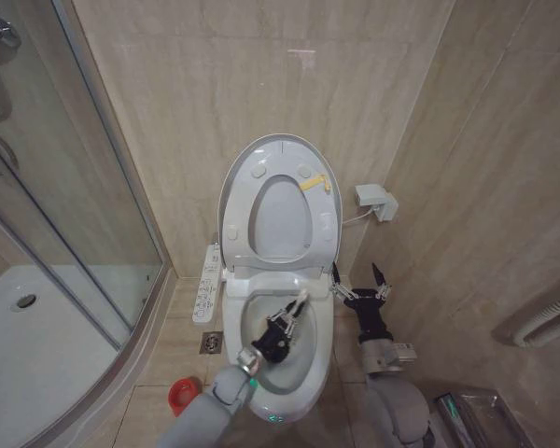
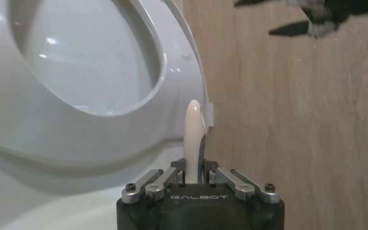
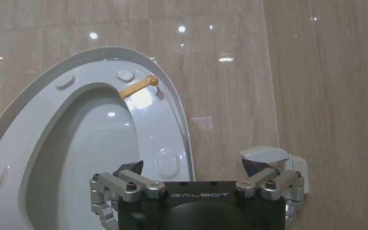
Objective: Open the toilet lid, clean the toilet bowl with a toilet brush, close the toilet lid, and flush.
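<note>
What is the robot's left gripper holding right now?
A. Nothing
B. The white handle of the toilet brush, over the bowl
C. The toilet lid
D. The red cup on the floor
B: the left gripper is shut on the toilet brush above the toilet bowl, while the right gripper hangs open beside the toilet and the toilet lid stands raised.

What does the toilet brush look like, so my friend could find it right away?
Find the white toilet bowl against the tan wall, with the toilet lid and seat standing up. Over the bowl, the left gripper holds a thin white stick, the toilet brush. It is the only skinny stick there; the red cup on the floor is round.
</note>
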Robot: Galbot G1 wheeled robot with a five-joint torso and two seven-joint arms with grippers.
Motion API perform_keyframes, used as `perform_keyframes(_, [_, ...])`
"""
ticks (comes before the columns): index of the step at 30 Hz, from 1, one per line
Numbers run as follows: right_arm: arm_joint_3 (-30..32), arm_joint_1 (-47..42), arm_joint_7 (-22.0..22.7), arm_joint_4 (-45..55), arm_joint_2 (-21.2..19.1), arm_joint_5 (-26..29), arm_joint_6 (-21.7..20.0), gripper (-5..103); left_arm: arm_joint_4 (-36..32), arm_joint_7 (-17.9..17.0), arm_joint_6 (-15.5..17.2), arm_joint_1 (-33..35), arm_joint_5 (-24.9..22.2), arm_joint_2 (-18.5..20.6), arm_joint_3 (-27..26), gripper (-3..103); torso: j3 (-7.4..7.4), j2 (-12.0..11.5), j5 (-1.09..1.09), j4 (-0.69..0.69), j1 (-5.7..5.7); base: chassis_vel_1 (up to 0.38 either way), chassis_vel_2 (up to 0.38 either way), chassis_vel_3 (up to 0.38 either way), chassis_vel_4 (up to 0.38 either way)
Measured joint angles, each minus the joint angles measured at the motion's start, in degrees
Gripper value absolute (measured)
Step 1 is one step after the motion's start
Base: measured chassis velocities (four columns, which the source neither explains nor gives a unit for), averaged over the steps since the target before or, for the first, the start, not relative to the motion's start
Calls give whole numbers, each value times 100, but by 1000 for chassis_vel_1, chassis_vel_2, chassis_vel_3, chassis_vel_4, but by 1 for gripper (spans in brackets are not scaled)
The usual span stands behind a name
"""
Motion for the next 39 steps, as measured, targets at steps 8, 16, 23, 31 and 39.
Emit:
perform_keyframes(8, [0,0,0,0,0,0,0,100,-902,-101,331,690,-93,504,-228,18,0,0,2,0,0,0,0,0,0])
perform_keyframes(16, [0,0,0,0,0,0,0,100,-1325,-99,393,1439,-133,871,-474,18,0,0,1,1,0,0,0,0,0])
perform_keyframes(23, [0,0,0,0,0,0,0,100,-1504,-96,358,1920,-67,1032,-667,18,0,0,1,1,0,0,0,0,0])
perform_keyframes(31, [0,0,0,0,0,0,0,100,-1383,-77,216,2062,30,975,-752,18,0,-1,1,2,0,0,0,0,0])
perform_keyframes(39, [0,0,0,0,0,0,0,100,-1063,74,104,1446,180,668,-627,18,1,-1,2,0,0,0,0,0,0])
